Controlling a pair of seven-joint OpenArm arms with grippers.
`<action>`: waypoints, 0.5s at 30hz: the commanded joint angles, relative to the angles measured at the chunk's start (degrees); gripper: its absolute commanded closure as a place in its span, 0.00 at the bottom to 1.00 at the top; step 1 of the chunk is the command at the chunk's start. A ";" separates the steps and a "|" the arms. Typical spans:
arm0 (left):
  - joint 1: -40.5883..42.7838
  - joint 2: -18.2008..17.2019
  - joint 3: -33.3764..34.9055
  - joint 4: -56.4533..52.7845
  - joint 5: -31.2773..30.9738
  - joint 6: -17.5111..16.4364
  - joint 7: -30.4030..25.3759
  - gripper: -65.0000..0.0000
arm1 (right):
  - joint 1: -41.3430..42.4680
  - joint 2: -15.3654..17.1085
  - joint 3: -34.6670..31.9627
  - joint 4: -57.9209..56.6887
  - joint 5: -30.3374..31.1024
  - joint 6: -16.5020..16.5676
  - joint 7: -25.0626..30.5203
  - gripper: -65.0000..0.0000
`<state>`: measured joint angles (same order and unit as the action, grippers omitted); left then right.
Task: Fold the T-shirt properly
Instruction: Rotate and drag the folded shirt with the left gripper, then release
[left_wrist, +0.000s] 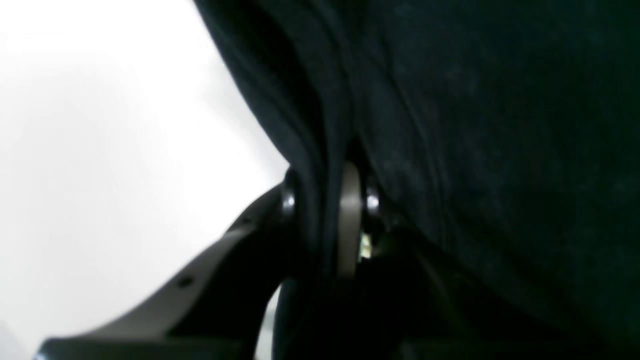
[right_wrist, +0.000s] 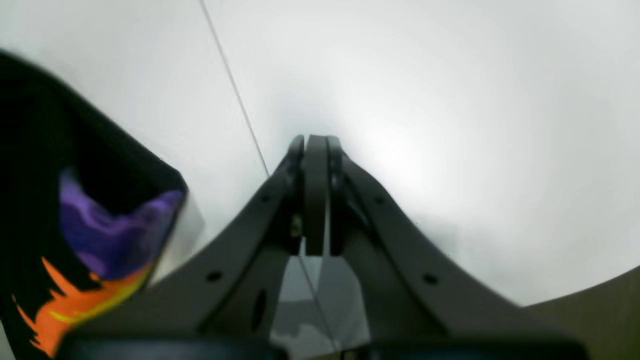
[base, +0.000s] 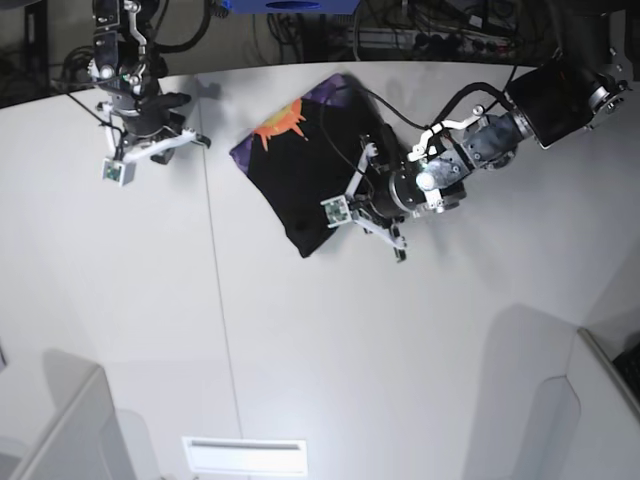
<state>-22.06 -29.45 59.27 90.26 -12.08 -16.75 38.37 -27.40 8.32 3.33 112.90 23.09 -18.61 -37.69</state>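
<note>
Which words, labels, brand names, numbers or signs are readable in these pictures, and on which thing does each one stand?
No text can be read in any view.
T-shirt: a purple and orange picture print only, with no letters visible.
Small square tags by the left hand and the right hand: too small to read.
Table: plain, no marks.

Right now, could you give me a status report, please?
Left gripper shut on T-shirt edge. Right gripper shut, empty, clear of it. Shirt partly folded, print showing. Nothing in the way.
</note>
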 joint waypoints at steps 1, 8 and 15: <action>-0.57 0.13 -0.14 0.07 3.15 -1.93 1.06 1.00 | 0.19 0.43 0.49 1.08 -0.37 0.11 1.34 1.00; -0.22 5.41 0.47 -4.76 24.08 -8.96 0.79 1.00 | 0.19 0.43 0.40 0.99 -0.45 0.11 1.34 1.00; 1.45 8.57 -0.14 -10.92 32.60 -13.36 -15.64 1.00 | 0.19 0.43 0.23 0.72 -0.45 0.11 1.34 1.00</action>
<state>-21.47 -21.28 58.30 80.20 22.24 -26.09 21.28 -27.33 8.36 3.49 112.86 22.87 -18.61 -37.50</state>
